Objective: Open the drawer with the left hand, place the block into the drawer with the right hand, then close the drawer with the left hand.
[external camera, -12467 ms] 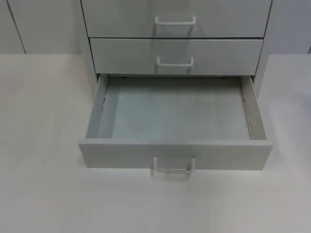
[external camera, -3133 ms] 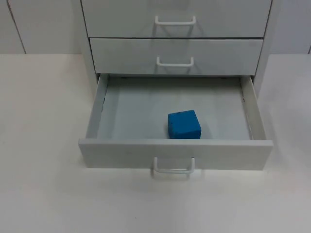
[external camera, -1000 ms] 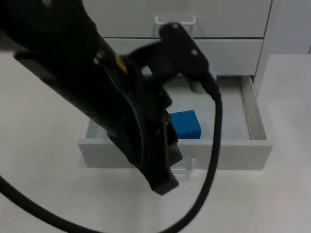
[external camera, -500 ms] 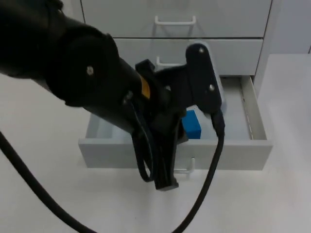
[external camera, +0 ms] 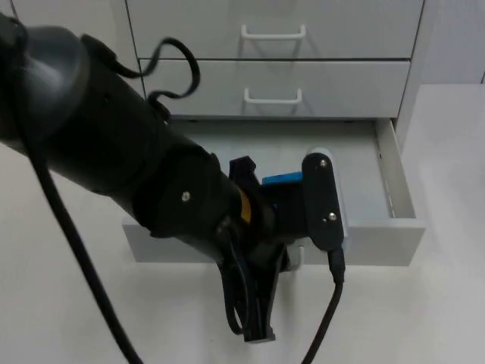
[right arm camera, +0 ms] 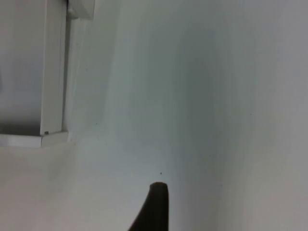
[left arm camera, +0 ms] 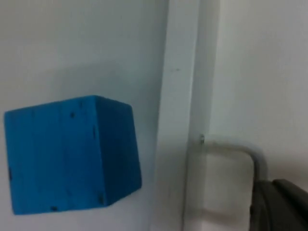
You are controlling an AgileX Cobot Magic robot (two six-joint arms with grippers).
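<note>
The blue block [external camera: 282, 179] lies on the floor of the open bottom drawer [external camera: 402, 189], near the drawer's front panel and a little right of its middle. In the top view only the block's upper edge peeks out above the left arm; the left wrist view shows it whole [left arm camera: 72, 154], a cube with small dark specks on its faces, sitting free just beside the inner face of the front panel, with nothing gripping it.

The drawer is pulled well out from the grey cabinet [external camera: 273, 30], whose two upper drawers are shut, each with a white handle. The open drawer's own white handle [left arm camera: 231, 154] shows on the outer side of the front panel, and a black fingertip lies just beside its bend.

The left pincer [external camera: 254, 315] hangs over the table [external camera: 61, 303] in front of the drawer's front panel, close to the handle. It seems to be near closed, but I cannot tell for sure how far apart its fingers are.

The right pincer [right arm camera: 154, 207] waits over plain white surface beside a corner of the cabinet; I cannot tell how it is set.
</note>
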